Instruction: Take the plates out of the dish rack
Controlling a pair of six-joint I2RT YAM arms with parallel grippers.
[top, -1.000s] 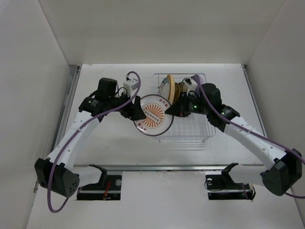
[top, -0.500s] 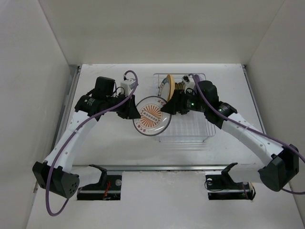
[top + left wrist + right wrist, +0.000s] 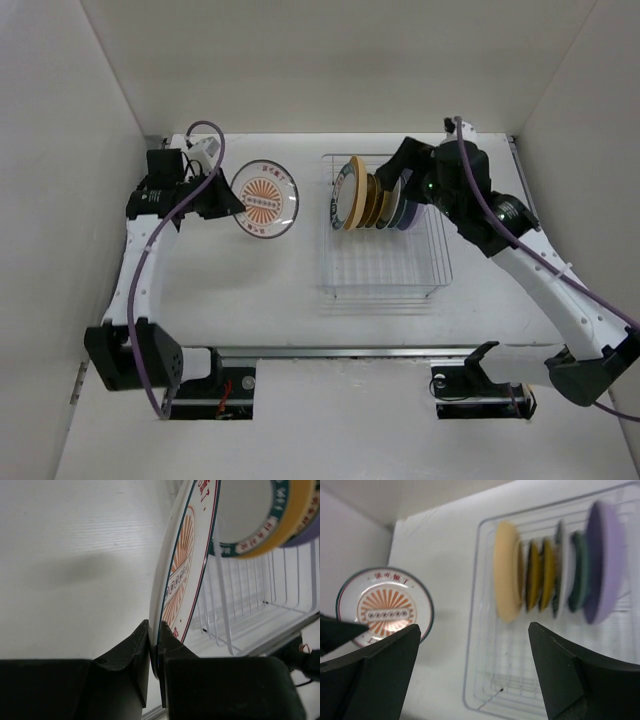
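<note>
Clamping the left hand (image 3: 154, 630) tight on the lower rim of the white plate with the orange sunburst (image 3: 186, 565), one dark matte finger (image 3: 131, 655) pressing each face of the thin glossy edge. Holding that round plate out ahead of the fingers, on edge and slightly tilted, over the pale, faintly grained bench (image 3: 75, 540). Showing orange rays fanning from the middle, a thin dark line round the rim, and small red characters along the border, too small and foreshortened for reading. Keeping it outside the dish rack (image 3: 250, 605), whose thin, shiny white wires stand just beyond the plate, to the right of this hand.

Hovering the right hand (image 3: 473, 629) above the rack with its two dark fingers spread wide apart, gripping nothing. Framing between those fingers a row of round plates standing upright in the slots: the pale yellow plate (image 3: 506, 577) leftmost, then two mustard plates (image 3: 536, 575), a thin pale one with a dark edge, a teal plate (image 3: 579, 570), and the lavender plate (image 3: 604, 562) at the right end, all blurred. Showing, on the nearest racked plate in the left wrist view, a teal band with tiny pale and red marks, not legible.
</note>
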